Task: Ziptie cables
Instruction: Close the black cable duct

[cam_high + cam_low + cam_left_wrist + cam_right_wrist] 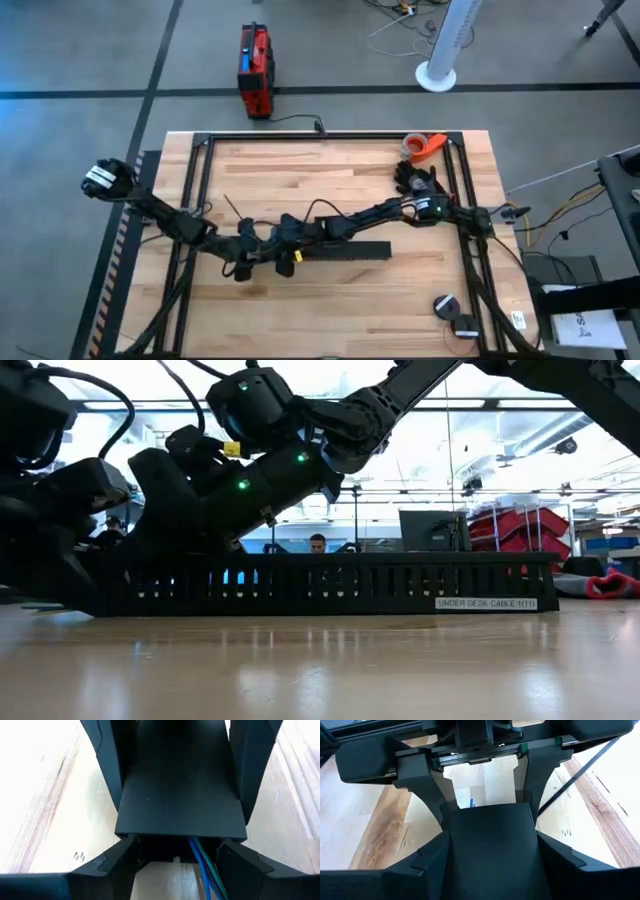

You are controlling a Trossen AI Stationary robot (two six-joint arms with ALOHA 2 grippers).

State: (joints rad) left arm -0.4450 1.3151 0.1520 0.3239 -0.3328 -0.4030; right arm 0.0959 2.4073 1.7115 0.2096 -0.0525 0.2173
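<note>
A long black slotted rail (345, 250) (330, 582) lies on the wooden table, near its middle. Both grippers meet at the rail's left end. Between them runs a flat black rail piece (180, 785) (490, 850). My left gripper (245, 265) (177, 867) is open just off one end of it. My right gripper (288, 245) (490, 870) is shut on it near the same end. The cables (202, 865), blue and green, come out from under the piece at my left gripper. A bit of blue (471, 803) also shows past the piece's far end. My left gripper has its two fingers just beyond the black piece's end (125, 832), one on each side of the cables. The fingers lie in front of the piece's end. The cables pass under it, between the fingers; whether they touch the fingers I cannot tell. My right gripper holds the black piece (447, 840) near the same end by its two long sides, pinched between the two fingers. It faces my left gripper, with its fingers lying along the piece.
A black frame (200, 160) runs round the table's edges. An orange tape roll (425, 145) sits at the far right and black round parts (445, 305) at the near right. A red box (256, 70) stands on the floor beyond. A person (318, 543) sits behind the table.
</note>
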